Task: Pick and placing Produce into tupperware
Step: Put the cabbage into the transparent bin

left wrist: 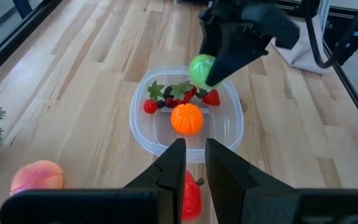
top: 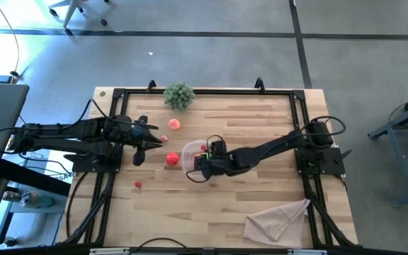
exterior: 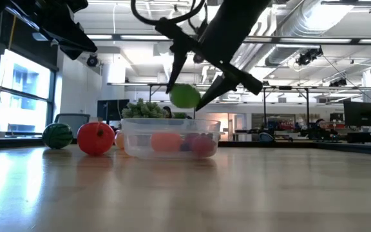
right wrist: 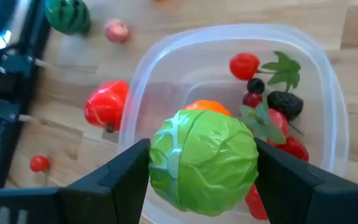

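Observation:
My right gripper point(top: 202, 170) is shut on a green cabbage ball point(right wrist: 204, 162) and hangs over the tupperware point(top: 190, 150), a clear shallow tub on the table's middle. The tub holds an orange point(left wrist: 186, 118), strawberries point(left wrist: 211, 97), a cherry tomato point(right wrist: 244, 65) and dark berries with leaves. A red pepper point(top: 171, 159), a peach point(top: 174, 125), a watermelon point(exterior: 58, 135) and a small red fruit point(top: 138, 185) lie on the wood left of the tub. My left gripper point(left wrist: 191, 155) hovers shut left of the tub, above the pepper, with nothing between its fingers. My right gripper pinches the cabbage ball between its two fingers point(right wrist: 120, 168), one on each opposite side of the ball point(right wrist: 157, 155). The fingers slant down from the table's right side. The ball hangs clear above the tupperware's rim point(exterior: 172, 121) and touches nothing else.
A bushy grey-green plant sprig point(top: 179, 95) stands at the table's far edge. A beige cloth point(top: 278, 219) lies at the near right. A black frame point(top: 204, 91) runs round the tabletop. Bare wood stretches between the tub and the cloth.

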Motion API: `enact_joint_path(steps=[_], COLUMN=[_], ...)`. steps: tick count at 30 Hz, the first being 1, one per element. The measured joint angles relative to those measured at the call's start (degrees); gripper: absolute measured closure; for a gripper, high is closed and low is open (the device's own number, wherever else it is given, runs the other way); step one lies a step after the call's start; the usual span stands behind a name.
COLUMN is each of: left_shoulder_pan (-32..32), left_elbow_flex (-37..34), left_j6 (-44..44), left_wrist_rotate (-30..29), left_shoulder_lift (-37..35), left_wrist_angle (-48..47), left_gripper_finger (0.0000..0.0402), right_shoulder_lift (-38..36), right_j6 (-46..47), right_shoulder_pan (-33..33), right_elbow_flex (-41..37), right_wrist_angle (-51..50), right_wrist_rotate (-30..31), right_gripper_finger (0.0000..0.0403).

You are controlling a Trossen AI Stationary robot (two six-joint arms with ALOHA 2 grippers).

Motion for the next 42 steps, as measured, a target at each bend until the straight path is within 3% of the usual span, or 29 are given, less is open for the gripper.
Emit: enact_joint_path(steps=[12,42], left_shoulder_pan=[-0.01,-0.02], left_elbow_flex=[0.0,0.0], left_j6=[0.01,0.01], left_wrist_rotate=[0.0,-0.02], left_shoulder_lift=[0.0,0.0], left_wrist_angle=[0.0,0.0], left_gripper_finger=[0.035,0.035], right_shoulder_lift=[1.01,2.85], right_j6=[-1.88,-2.16], right_shoulder_pan=[-0.81,-0.59], right_elbow_flex=[0.0,-0.09], right_wrist_angle=[-0.94,-4.77], right_wrist_rotate=[-5.19,-9.04], right_gripper_finger=[0.0166,0.0166])
